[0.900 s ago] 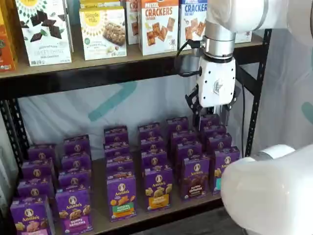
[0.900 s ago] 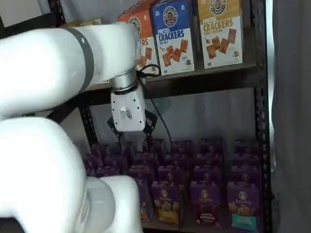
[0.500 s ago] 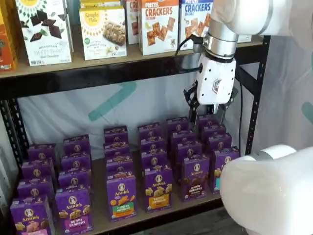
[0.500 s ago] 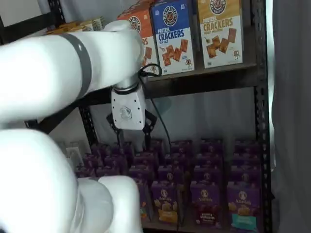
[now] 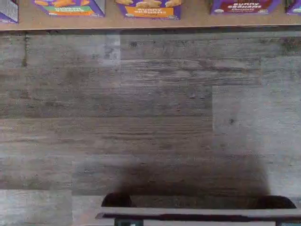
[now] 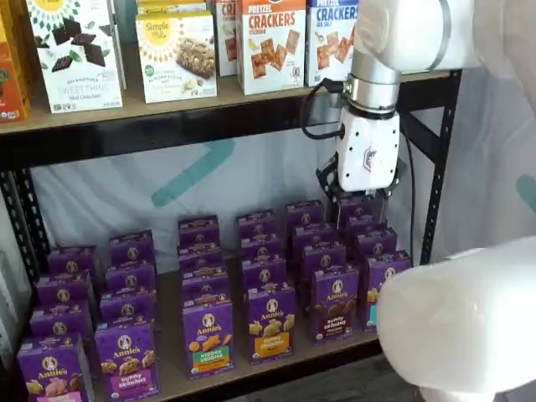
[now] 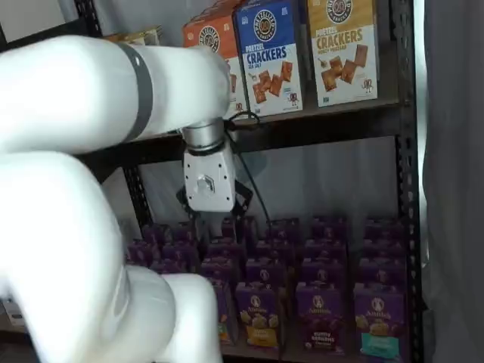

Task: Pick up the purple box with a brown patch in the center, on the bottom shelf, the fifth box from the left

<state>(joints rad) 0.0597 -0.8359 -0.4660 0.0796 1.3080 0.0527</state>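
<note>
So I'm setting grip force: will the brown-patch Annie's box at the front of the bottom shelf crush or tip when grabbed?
The purple box looks like a thin cardboard carton, so it probably dents under a hard squeeze. Small and upright, it is likely light and could tip if nudged high. Cartons either side sit close, so the gripper may bump them.

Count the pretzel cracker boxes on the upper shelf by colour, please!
Orange pretzel cracker box: 1
Blue pretzel cracker box: 1
Yellow pretzel cracker box: 1
Total: 3 plainly showing in a shelf view; a partly hidden box beside the orange one is too cut off to tell.
</note>
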